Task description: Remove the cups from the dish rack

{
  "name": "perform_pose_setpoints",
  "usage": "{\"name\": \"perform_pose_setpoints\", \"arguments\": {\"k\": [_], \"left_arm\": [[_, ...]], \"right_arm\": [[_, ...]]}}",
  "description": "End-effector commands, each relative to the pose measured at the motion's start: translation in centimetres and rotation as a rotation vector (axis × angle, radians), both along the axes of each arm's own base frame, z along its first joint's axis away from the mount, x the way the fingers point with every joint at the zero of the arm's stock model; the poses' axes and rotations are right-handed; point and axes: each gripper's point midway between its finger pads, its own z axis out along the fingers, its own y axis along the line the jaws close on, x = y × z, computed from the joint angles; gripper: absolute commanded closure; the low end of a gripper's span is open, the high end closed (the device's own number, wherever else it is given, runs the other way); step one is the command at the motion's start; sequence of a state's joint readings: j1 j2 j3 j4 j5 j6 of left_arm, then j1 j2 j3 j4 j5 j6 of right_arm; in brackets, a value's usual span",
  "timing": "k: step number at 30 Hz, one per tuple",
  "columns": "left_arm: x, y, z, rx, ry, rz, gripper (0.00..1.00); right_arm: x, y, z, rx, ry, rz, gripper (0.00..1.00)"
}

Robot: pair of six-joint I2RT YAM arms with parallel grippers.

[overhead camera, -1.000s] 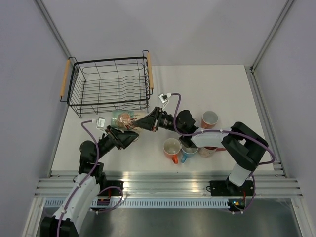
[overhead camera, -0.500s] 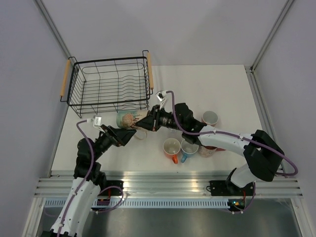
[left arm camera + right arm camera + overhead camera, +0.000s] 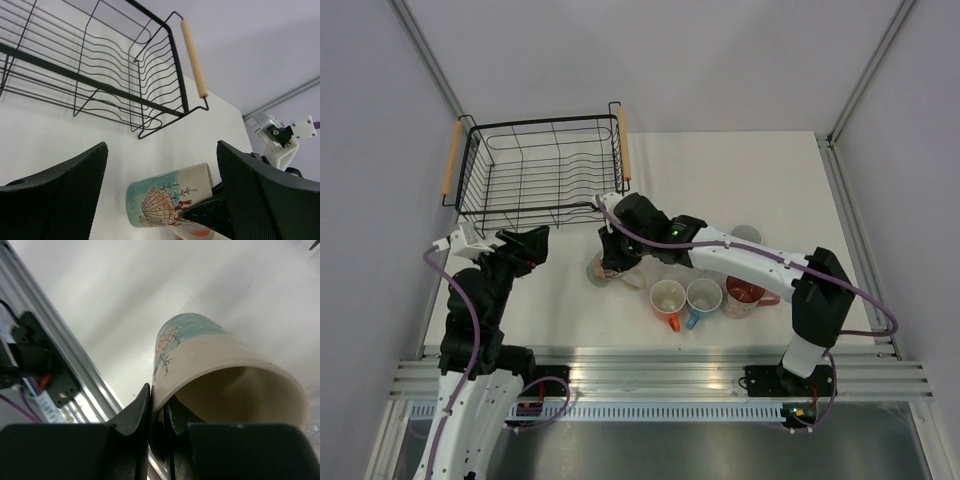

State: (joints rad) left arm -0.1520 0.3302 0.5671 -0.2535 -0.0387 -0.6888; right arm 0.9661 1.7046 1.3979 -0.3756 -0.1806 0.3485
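Gripping the rim of the cream mug (image 3: 210, 365), the right gripper (image 3: 157, 400) had one finger inside the mouth and the other pressed to the outer wall, closed tight on the lip. The mug's only marking was printed artwork: a pink-orange scallop shell, thin dark sprigs and a red coral twig over a speckled teal band near its base. Seen from above, it sat just outside the near right corner of the dish rack (image 3: 540, 180), over the white surface (image 3: 740, 180); whether its base touched down could not be told.

The left gripper (image 3: 160, 150) stood spread wide with nothing between its fingers. It hung near the rack's near rail, left of the mug and apart from it. The rack's wire bottom held no cups, and the light wooden handle (image 3: 194, 57) ran along its right side.

To the right of the held mug, an orange mug (image 3: 667, 298), a blue mug (image 3: 703, 295) and a red-lined cup (image 3: 745, 293) stood in a close row, mouths up. Another cup (image 3: 747, 234) showed partly behind the right arm.
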Motion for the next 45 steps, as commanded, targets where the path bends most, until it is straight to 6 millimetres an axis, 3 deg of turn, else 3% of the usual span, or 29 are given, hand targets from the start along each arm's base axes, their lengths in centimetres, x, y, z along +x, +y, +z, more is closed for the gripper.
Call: {"name": "perform_pose_setpoints", "arguments": {"k": [1,5,11,21,30,34,39,42,44,45], "left_arm": [[0.0,2.0,-1.6,0.059,0.091,0.1,0.09],[-0.2,2.2,-1.6,0.056,0.087,0.111,0.09],[-0.3,2.3,-1.4,0.062,0.088,0.115,0.09],[-0.2,2.6,-1.3,0.061,0.09,0.131,0.08],[-0.1,2.5,-1.2,0.059,0.097,0.128,0.08],[-0.1,2.4,-0.9,0.057,0.094,0.125,0.08],[0.0,2.4,-0.7,0.057,0.094,0.123,0.08],[0.0,2.3,-0.5,0.056,0.093,0.119,0.08],[0.1,2.2,-0.2,0.057,0.09,0.115,0.08],[0.1,2.1,0.0,0.057,0.085,0.109,0.07]], "right_arm": [[0.1,-0.2,0.0,-0.165,-0.097,0.073,0.99],[0.7,0.8,-1.9,-0.301,-0.136,0.072,0.99],[1.2,0.4,-4.2,-0.504,-0.177,0.06,0.99],[0.5,0.0,-5.3,-0.626,-0.237,0.098,0.99],[0.2,-0.3,-5.1,-0.645,-0.252,0.118,0.99],[0.4,-0.4,-4.2,-0.63,-0.267,0.111,0.64],[0.5,-0.1,-2.4,-0.576,-0.294,0.093,0.37],[0.5,0.5,-0.4,-0.502,-0.318,0.082,0.26],[0.5,0.5,1.9,-0.43,-0.346,0.057,0.13],[0.6,0.8,4.8,-0.34,-0.382,0.028,0.03]]}}
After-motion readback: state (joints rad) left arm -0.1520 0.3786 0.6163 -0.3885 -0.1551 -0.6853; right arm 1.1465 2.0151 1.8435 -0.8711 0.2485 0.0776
